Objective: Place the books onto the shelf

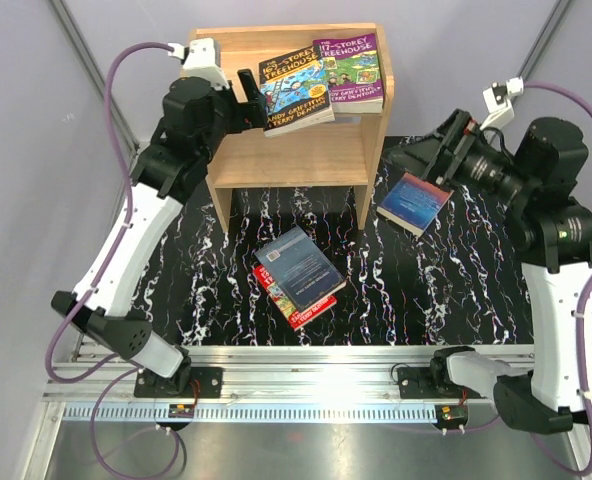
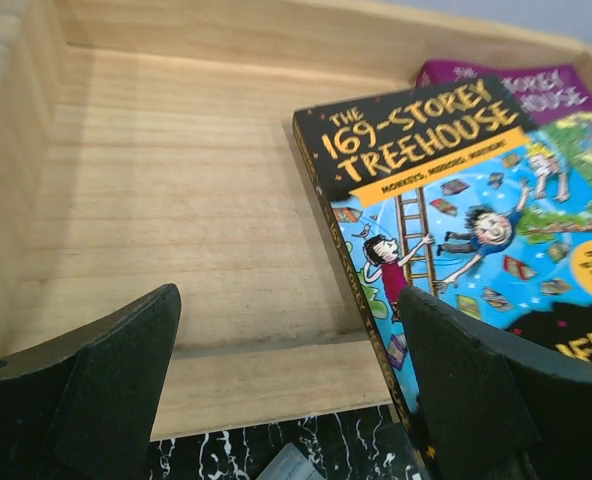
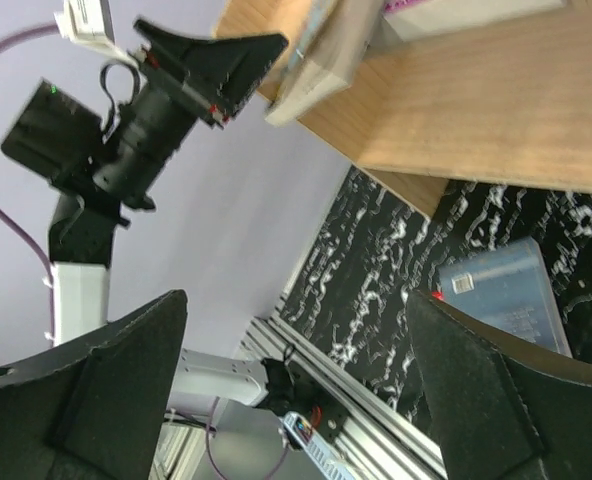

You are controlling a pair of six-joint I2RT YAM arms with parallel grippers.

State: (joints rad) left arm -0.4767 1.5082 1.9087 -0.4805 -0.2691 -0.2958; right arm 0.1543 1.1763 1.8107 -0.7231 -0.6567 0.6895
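Observation:
The wooden shelf (image 1: 288, 150) stands at the back of the mat. On its top lie a purple book (image 1: 351, 68) and a blue "169-Storey Treehouse" book (image 1: 296, 92), whose near corner sticks out over the front rim. My left gripper (image 1: 250, 92) is open at that book's left edge. In the left wrist view its right finger (image 2: 476, 390) overlaps the cover (image 2: 456, 200), and nothing sits between the fingers. My right gripper (image 1: 408, 158) is open and empty high above a blue-orange book (image 1: 414, 202) lying right of the shelf. A grey-blue book (image 1: 298, 266) rests on a red one (image 1: 301, 308) mid-mat.
The shelf's raised rim (image 2: 226, 385) and bare top boards (image 2: 176, 180) lie left of the books. The black marbled mat (image 1: 456, 280) covers the table. Grey walls (image 1: 56, 120) close in on both sides. The right wrist view shows the shelf's side (image 3: 476, 110) and the left arm (image 3: 126, 130).

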